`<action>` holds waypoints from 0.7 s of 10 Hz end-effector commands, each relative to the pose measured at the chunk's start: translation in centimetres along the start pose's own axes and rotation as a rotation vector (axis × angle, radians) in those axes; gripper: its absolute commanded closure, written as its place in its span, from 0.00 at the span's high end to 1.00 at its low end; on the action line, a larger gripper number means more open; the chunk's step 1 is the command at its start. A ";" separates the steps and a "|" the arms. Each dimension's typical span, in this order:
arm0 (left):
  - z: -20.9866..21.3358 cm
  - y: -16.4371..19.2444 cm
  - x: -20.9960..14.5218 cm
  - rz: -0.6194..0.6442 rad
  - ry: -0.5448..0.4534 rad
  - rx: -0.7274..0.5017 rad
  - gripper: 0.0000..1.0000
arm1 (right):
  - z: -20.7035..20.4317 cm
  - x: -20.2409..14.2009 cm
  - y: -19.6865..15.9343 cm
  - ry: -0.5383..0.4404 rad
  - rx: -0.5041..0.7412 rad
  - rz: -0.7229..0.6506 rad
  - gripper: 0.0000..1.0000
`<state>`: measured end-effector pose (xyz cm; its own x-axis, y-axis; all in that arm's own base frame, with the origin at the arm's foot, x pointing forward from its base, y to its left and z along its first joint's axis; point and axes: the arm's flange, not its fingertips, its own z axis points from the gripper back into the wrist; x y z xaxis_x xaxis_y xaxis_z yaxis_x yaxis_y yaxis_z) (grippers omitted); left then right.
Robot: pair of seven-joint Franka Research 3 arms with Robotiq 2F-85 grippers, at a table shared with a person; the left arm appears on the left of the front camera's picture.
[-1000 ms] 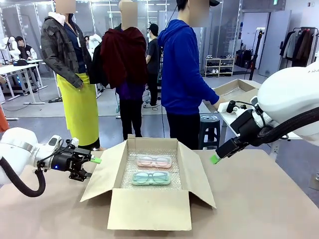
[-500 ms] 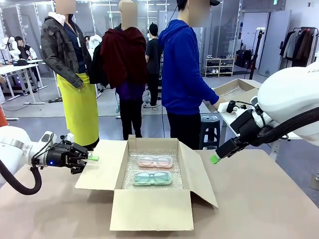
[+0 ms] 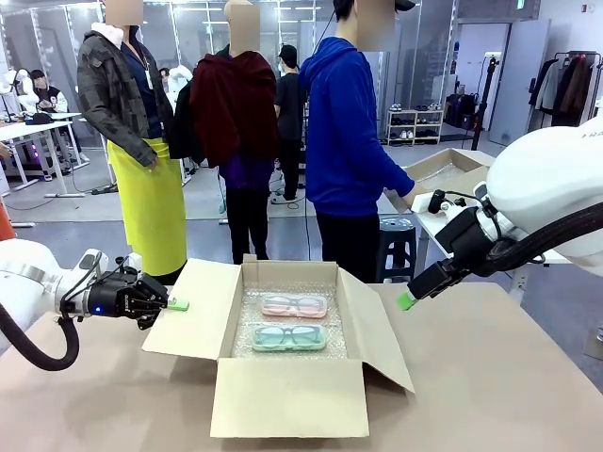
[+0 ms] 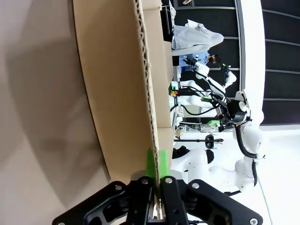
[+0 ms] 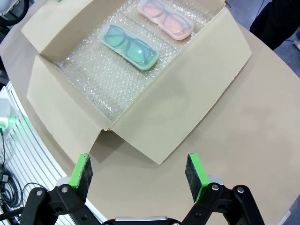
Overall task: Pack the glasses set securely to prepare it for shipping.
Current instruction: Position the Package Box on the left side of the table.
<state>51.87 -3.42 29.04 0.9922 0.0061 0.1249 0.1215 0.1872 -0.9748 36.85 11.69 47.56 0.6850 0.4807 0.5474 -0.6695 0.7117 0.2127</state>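
Open cardboard box [image 3: 287, 395] mid-table, closer to the near edge, all four flaps splayed outward. Bubble wrap [image 3: 247, 330] lining the bottom. Inside, two cases lying flat, side by side and long sides parallel: pale pink case [image 3: 294, 305] toward the far wall of the box, mint green case [image 3: 289, 336] just beside it on the near side, a narrow gap between them. A pair of glasses visible through each lid.

Over on the left edge of the table: left gripper [image 3: 177, 304] level with the box's left flap [image 3: 193, 311], fingers pinched together on the flap's outer edge. Confirmed up close in the left wrist view, green pads [image 4: 149, 161] pressed on either side of the corrugated edge, cardboard sandwiched between.

On the right side: right gripper [image 3: 407, 300] hanging above the table beyond the right flap [image 3: 377, 334], touching nothing, well apart from the cardboard. From the right wrist view, green-padded fingers [image 5: 83, 171] spread wide, nothing between them, looking down at the box corner and the brown tabletop [image 5: 243, 122].

Person in a blue hoodie [image 3: 344, 132] standing at the far edge of the table, behind the box.
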 end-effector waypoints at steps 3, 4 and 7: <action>0.1 -0.2 0.1 -0.003 -0.001 -0.003 0.00 | -0.2 -0.1 0.0 -0.005 -0.008 0.009 1.00; 0.1 -0.2 0.1 -0.003 -0.001 -0.003 0.00 | -0.2 -0.1 0.0 -0.005 -0.008 0.009 1.00; 0.0 0.1 0.0 0.001 0.000 0.000 0.02 | -0.2 -0.1 0.0 -0.005 -0.008 0.009 1.00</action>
<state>51.89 -3.40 28.93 0.9924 0.0063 0.1228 0.1195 0.1872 -0.9750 36.86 11.66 47.56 0.6854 0.4801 0.5476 -0.6690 0.7120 0.2132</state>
